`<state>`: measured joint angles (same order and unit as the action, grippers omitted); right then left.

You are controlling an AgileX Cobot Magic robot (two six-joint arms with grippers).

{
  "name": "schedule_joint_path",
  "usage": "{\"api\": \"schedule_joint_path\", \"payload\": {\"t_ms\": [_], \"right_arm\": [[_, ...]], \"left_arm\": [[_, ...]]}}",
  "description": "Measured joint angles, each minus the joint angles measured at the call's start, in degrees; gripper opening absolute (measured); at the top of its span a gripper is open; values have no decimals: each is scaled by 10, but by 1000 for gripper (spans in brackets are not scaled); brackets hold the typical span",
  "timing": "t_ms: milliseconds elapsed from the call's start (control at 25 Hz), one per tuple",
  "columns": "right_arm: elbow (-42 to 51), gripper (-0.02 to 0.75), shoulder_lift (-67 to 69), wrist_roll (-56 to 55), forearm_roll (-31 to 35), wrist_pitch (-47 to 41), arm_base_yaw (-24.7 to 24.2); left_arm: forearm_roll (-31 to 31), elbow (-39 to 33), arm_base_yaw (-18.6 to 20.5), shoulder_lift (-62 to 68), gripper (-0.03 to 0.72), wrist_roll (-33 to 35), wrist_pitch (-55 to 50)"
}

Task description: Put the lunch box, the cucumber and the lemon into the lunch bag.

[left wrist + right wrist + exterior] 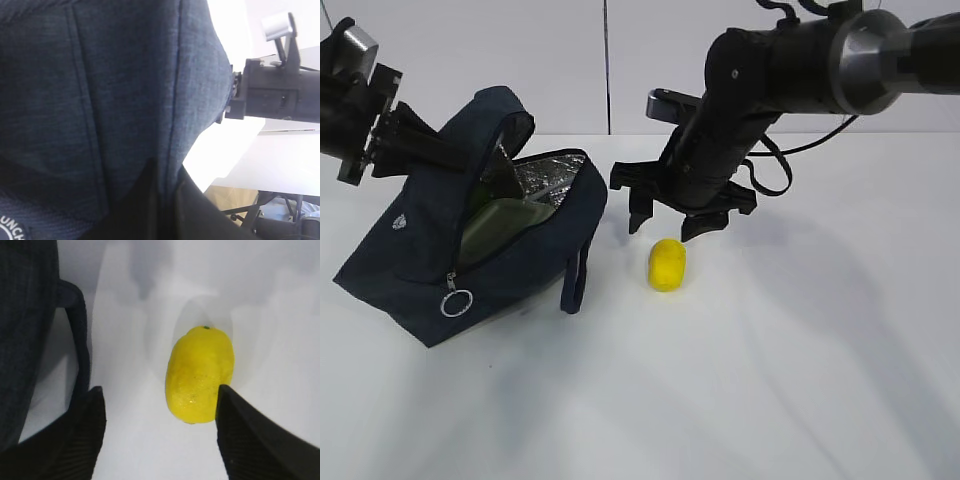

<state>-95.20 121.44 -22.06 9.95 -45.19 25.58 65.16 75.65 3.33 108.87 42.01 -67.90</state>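
On a white table [790, 380], a dark navy lunch bag [420, 250] is lying tilted toward the left, its zipped top standing open and showing silver foil lining. This bag serves as the landmark for everything else. Inside its mouth, the pale green lid of the lunch box [505, 225] is showing, leaning against the lining. The cucumber cannot be made out in any view. A metal ring pull [456, 302] is hanging from the zipper on the bag's front face, and a loop handle [578, 280] is drooping from the bag's right end onto the table.

The left gripper [470, 155] is reaching in from the bag's upper left and is clenched on the raised upper flap of the bag, holding the opening apart; in the left wrist view its dark fingers [150, 200] are pinching the navy cloth.

Just to the right of the bag, near the loop handle but not touching it, the lemon [667, 264] is lying on the table. The right gripper [665, 222] is hovering directly above the lemon with its jaws spread wide and holding nothing. In the right wrist view the lemon [200, 374] is sitting between the two black fingertips [250, 435], closer to the right-hand one.
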Motion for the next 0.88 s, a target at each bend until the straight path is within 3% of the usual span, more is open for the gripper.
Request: {"api": "schedule_joint_path", "payload": {"t_ms": [640, 880], "right_arm": [[-48, 530, 61, -10, -27, -12, 0], [-69, 531, 72, -14, -60, -54, 0]], "left_arm": [[-4, 0, 0, 0, 0, 0, 0], [-6, 0, 0, 0, 0, 0, 0]]}}
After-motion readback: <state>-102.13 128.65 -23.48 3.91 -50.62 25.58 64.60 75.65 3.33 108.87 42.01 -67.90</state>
